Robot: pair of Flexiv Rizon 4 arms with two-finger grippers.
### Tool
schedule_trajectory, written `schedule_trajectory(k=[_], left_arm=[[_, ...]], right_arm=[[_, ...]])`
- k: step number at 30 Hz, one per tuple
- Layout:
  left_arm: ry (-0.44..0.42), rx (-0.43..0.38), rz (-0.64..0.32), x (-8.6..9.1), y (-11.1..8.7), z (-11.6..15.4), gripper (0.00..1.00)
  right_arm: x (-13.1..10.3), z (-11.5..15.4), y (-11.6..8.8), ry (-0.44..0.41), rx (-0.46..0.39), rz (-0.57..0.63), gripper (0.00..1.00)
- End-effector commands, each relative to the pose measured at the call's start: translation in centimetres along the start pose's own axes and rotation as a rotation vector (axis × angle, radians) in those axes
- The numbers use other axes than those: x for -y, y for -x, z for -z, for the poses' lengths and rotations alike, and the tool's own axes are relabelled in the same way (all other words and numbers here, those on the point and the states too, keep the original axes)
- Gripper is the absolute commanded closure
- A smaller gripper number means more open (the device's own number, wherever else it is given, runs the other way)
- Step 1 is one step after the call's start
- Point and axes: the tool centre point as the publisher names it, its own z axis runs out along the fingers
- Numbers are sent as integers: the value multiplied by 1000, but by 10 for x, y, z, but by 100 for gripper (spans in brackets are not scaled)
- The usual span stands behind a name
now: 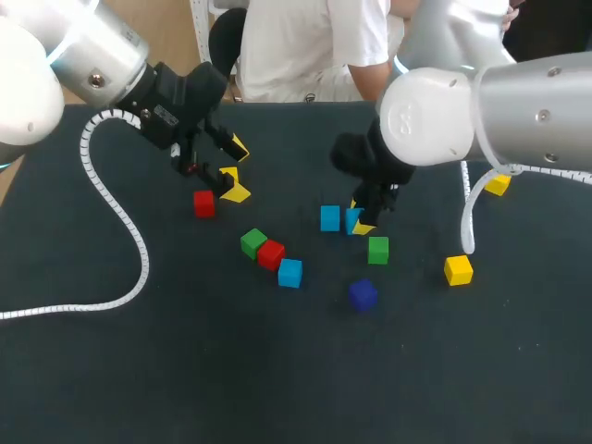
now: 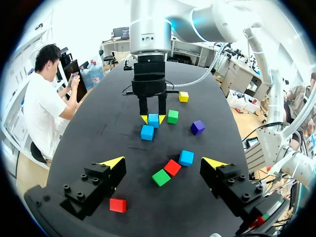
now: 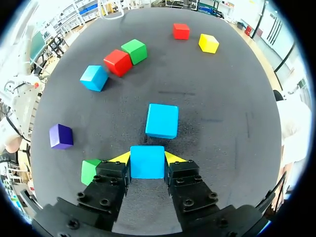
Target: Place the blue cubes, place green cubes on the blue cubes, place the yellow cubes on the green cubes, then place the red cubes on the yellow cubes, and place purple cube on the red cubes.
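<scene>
Right gripper [image 3: 147, 159] pinches a smooth, square-edged blue cube [image 3: 147, 167].
Left gripper [image 2: 163, 163] fingers spread wide over matte dark table [image 2: 123, 113].

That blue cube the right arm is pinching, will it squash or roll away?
Probably stiff: the blue cube shows square edges in the right end effector. Flat faces suggest it would slide, not roll.

A dark, matte tabletop [image 1: 203, 370], faintly flecked with pale specks, filling the head view from 3 round to 9 o'clock, far edge running straight across at 12 o'clock.
</scene>
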Motion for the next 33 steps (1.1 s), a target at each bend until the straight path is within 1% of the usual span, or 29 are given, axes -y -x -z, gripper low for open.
schedule_trajectory(k=[1, 12, 33], left_arm=[[-1, -3, 1, 0, 0, 0, 0], [-1, -3, 1, 0, 0, 0, 0], [-1, -3, 1, 0, 0, 0, 0]], right_arm=[[1, 0, 1, 5, -2, -2, 100], [5, -1, -2, 5, -8, -8, 100], [11, -1, 0, 4, -10, -5, 100]])
